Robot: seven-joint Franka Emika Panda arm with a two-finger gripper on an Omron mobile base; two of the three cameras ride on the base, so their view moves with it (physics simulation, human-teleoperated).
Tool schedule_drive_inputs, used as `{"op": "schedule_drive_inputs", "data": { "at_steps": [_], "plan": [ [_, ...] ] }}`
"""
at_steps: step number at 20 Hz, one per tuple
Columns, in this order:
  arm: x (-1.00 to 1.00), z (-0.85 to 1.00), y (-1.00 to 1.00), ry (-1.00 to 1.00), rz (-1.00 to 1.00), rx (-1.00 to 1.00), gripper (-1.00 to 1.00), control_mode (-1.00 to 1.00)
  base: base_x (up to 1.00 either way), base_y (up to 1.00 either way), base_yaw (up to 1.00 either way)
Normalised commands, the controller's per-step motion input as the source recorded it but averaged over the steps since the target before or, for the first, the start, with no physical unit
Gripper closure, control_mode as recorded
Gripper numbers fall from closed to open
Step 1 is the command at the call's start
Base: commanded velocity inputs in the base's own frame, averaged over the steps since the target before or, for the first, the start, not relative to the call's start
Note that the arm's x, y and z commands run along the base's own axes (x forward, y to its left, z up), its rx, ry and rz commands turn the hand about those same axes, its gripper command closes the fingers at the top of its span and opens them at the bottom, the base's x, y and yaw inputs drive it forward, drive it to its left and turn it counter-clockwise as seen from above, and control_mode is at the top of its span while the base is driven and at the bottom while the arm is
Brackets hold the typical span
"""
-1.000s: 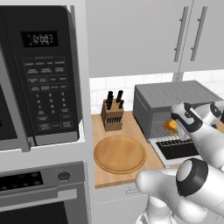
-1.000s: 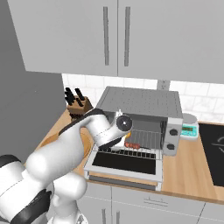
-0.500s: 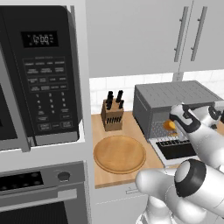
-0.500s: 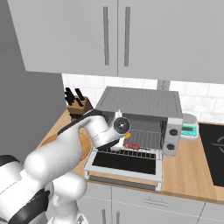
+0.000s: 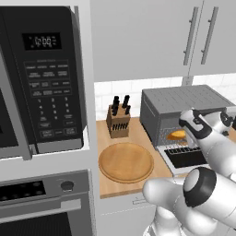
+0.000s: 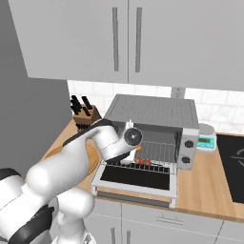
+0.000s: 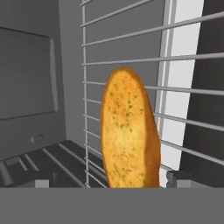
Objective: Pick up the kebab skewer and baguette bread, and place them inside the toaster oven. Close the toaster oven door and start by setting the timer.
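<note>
Baguette bread (image 7: 129, 135) lies on the wire rack (image 7: 183, 109) inside the toaster oven (image 6: 152, 114). In the hand view the two finger tips (image 7: 177, 178) stand wide apart, one on each side of the bread, not squeezing it. The kebab skewer (image 6: 143, 162) lies on the rack too, near the front. The toaster oven door (image 6: 136, 178) hangs down open. A round wooden board (image 5: 126, 162) and a knife block (image 5: 118, 120) sit on the counter beside the oven.

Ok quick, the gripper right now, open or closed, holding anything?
Gripper: open, jaws spread either side of the baguette bread on the toaster oven rack; not gripping it.
</note>
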Motion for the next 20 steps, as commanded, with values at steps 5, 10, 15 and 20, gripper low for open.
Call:
{"op": "schedule_drive_inputs", "data": {
  "at_steps": [5,10,15,20],
  "plan": [
    [-0.13,0.34,0.0,0.0,0.0,0.03,-1.0,-1.0,0.0,0.0,0.0],
    [-0.39,0.59,0.0,0.0,0.01,0.01,-1.0,-1.0,0.0,0.0,0.0],
    [-0.96,0.07,-0.05,0.11,0.03,0.0,-1.0,-1.0,0.0,0.0,0.0],
    [-0.76,-0.01,-0.06,0.26,0.04,-0.03,-1.0,-1.0,0.0,0.0,0.0]
  ]
}}
